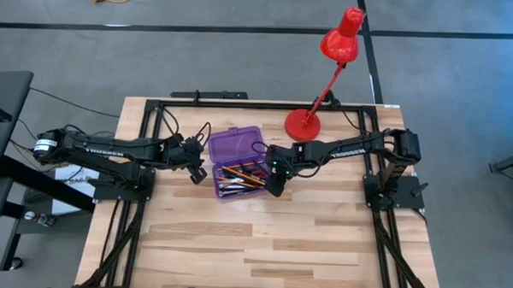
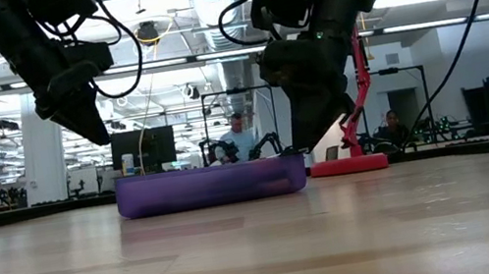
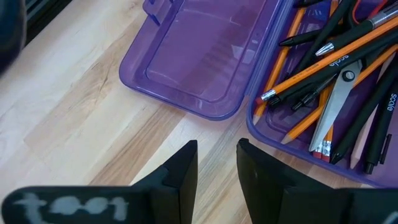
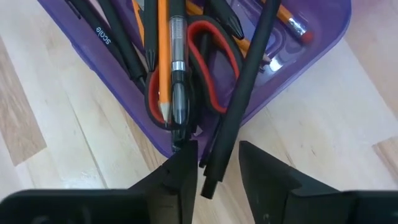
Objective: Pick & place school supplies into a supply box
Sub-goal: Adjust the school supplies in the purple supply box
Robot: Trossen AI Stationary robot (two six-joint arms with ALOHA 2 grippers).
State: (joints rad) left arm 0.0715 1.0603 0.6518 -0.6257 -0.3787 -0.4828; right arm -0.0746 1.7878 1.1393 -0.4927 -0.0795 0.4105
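Hovering your right gripper (image 4: 214, 163) at the supply box's (image 1: 233, 143) 3 o'clock rim, fingers narrowly parted astride a black pen (image 4: 239, 99) overhanging it, probably nudging it inside; left gripper (image 3: 216, 163) waiting at 9 o'clock, narrow, empty.

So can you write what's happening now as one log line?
right pincer: around black pen jutting over purple pencil case edge | left pincer: open, empty, beside case | pencils, scissors inside

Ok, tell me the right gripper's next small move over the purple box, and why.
Probably open and back away, once the pen drops flat. The right gripper hangs over the supply box's edge with a black pen between its fingers; that pen leans across the scissors and pencils, its end overhanging the box rim. The left gripper waits beside the lid, empty.
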